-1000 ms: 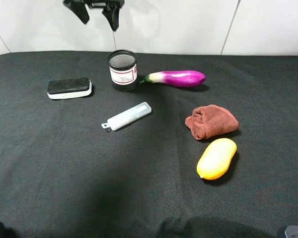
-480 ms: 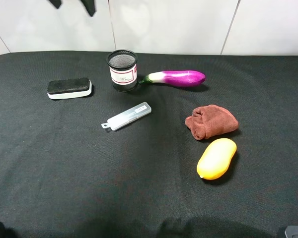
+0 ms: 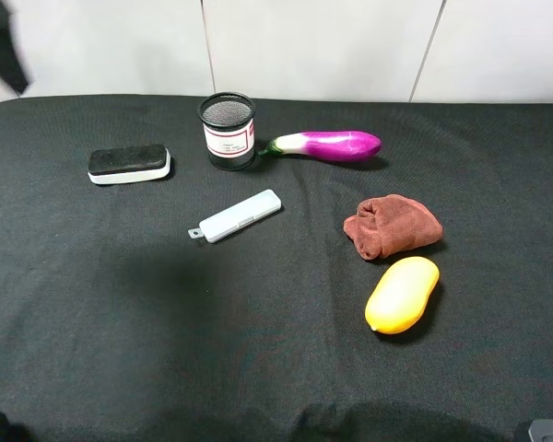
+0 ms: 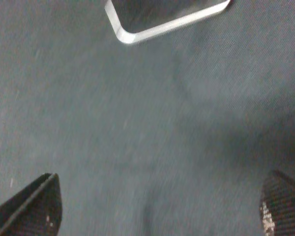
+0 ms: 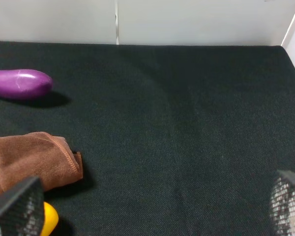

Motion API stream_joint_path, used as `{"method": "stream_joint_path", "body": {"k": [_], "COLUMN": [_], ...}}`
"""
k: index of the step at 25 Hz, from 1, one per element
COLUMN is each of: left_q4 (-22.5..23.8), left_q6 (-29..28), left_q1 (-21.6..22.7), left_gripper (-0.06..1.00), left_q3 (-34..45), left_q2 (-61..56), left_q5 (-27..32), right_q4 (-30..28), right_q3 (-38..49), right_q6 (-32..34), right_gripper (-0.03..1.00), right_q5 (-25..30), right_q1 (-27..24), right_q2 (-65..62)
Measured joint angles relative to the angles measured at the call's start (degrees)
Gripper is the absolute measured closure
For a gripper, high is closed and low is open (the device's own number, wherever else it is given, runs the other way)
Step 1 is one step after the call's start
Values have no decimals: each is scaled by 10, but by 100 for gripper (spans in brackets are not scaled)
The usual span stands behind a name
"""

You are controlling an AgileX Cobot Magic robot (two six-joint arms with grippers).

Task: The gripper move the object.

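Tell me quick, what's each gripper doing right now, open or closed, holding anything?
Left gripper: open, holding nothing, above bare cloth.
Right gripper: open, holding nothing.

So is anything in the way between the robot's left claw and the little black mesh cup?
Nothing visible blocks it. The left gripper hangs open over bare black cloth; the black wire-mesh cup stands uncovered, a purple eggplant beside it.

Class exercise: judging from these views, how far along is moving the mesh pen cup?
Possibly done: the pen cup stands upright beside the eggplant, nothing gripping it. In hand: nothing; the left hand is open over bare cloth, the right hand open too. Whether anything remains can't be told.
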Motion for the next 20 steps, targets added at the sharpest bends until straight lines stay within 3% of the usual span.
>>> {"method": "stream_joint_path", "body": {"k": [4, 7, 14, 20], "left_q4": [5, 10, 31, 26], "left_q6": [-10, -28, -70, -74], "left_q1": [53, 69, 71, 38], "left_gripper": [10, 10, 10, 10], "left_q3": [105, 164, 294, 390], "left_q2": [-125, -222, -448, -585], "left_q5": [1, 1, 2, 3], "right_q4": [0, 0, 0, 0], "right_q3": [0, 0, 0, 0], "right_q6": [0, 0, 0, 0], "right_gripper": [27, 27, 27, 27], "right_q5": [0, 0, 0, 0], "right_q1": [0, 0, 0, 0], "right_q2": [0, 0, 0, 0]}}
